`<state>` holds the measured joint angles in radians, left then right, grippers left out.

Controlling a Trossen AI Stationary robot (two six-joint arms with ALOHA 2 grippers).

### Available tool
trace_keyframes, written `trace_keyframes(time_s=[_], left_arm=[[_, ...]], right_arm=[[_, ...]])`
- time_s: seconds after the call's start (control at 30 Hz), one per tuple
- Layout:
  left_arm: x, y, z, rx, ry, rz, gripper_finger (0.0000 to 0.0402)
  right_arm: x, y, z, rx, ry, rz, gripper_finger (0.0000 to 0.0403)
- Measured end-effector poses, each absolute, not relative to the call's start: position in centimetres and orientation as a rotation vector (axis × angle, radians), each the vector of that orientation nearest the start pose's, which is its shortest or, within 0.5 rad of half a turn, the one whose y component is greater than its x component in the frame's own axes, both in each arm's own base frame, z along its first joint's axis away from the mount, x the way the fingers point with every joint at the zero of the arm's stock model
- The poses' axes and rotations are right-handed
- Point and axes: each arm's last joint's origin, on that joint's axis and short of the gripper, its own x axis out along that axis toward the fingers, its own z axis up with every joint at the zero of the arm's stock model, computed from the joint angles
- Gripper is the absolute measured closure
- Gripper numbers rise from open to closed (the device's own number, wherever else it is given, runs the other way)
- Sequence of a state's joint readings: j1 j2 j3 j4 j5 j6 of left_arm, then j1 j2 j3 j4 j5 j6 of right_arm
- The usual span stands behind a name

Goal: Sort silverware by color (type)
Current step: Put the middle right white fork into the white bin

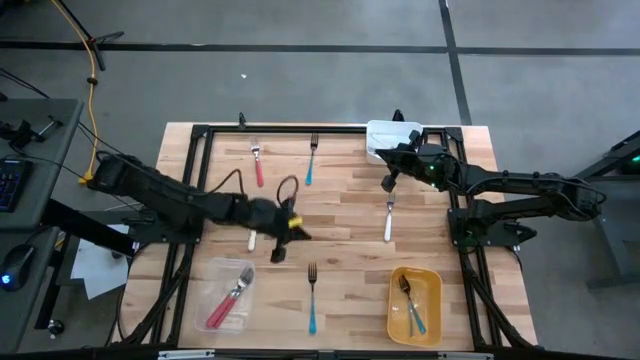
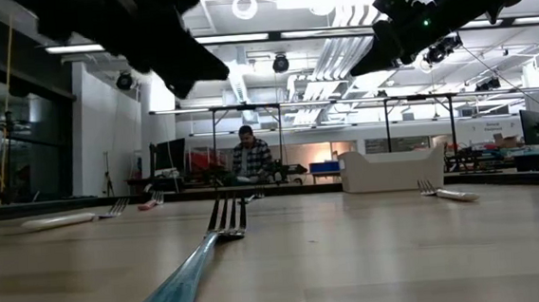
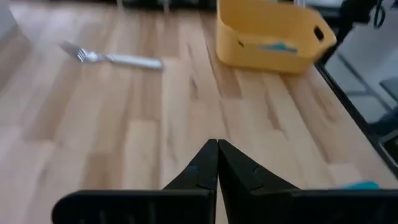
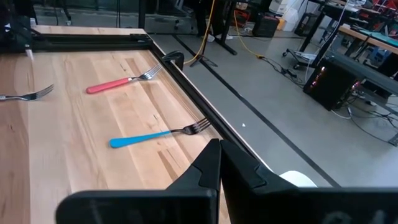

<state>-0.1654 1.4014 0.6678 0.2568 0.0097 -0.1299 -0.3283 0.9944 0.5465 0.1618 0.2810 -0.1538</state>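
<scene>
Forks lie flat on the wooden table [image 1: 350, 250]: a red-handled fork [image 1: 258, 166] and a blue-handled fork [image 1: 311, 160] near the far edge, a white-handled fork [image 1: 389, 220] at the right, and a second blue fork [image 1: 312, 300] near the front. Part of another white handle [image 1: 251, 240] shows beside my left arm. My left gripper [image 1: 298, 235] hovers shut and empty over the table's middle. My right gripper [image 1: 386, 183] hangs shut and empty above the far right part, next to the white container [image 1: 393, 135].
A clear container [image 1: 230, 297] with red-handled utensils stands at the near left. A yellow container [image 1: 414, 303] with blue-handled ones stands at the near right. A black frame [image 1: 200, 150] runs round the table. A person [image 2: 251, 157] sits far behind it.
</scene>
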Motion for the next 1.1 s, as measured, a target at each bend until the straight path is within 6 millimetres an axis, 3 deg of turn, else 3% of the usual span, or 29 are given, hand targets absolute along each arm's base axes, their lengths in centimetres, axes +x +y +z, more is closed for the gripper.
trace_keyframes(time_s=[0.27,0.43,0.87,1.1], left_arm=[[26.4,1.5,17.5,-0.068,0.278,-0.103,0.0401],[24.8,3.8,16.7,-0.089,0.189,-0.055,0.0401],[23.7,4.2,16.8,-0.117,0.063,-0.040,0.0401],[23.8,4.3,17.2,-0.086,0.022,0.016,0.0401]], right_arm=[[20.1,-7.7,24.5,-0.073,0.317,-0.585,0.0401],[20.3,-7.7,24.5,-0.079,0.312,-0.562,0.0401],[20.3,-8.1,25.0,-0.064,0.289,-0.544,0.0397],[20.5,-7.4,24.7,-0.027,0.309,-0.513,0.0354]])
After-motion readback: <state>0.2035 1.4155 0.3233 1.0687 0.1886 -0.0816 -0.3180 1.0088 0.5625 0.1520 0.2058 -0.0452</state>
